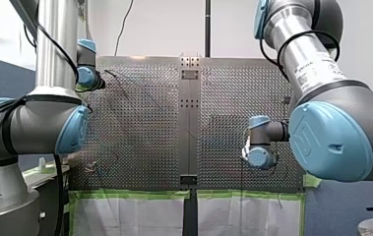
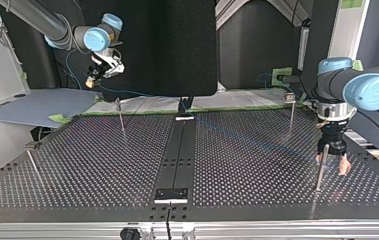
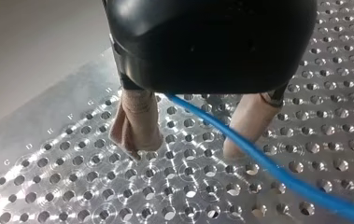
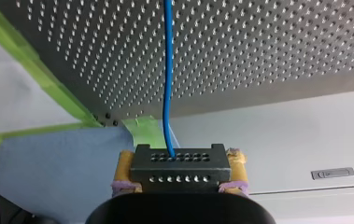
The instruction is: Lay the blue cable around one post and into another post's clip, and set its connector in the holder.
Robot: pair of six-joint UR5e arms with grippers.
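The blue cable [image 4: 167,70] looks light and limp, apt to sag; its rigid connector [image 4: 179,173] is the surest hold, and my right end effector [image 4: 181,161] is clamped there; my left end effector [image 3: 186,149] stands apart astride the cable, just above the tabletop [image 3: 118,200].

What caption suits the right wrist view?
My right gripper clamps the black connector, its blue cable running ahead across the perforated table.

Two arms [image 2: 52,27] [image 2: 372,90] are counted, upper left and right of the top view. Four posts [image 2: 121,117] [image 2: 290,115] [image 2: 319,172] [image 2: 33,164] are seen on one table [image 2: 102,165], plus one blue cable [image 4: 167,79] and one connector [image 4: 179,168].
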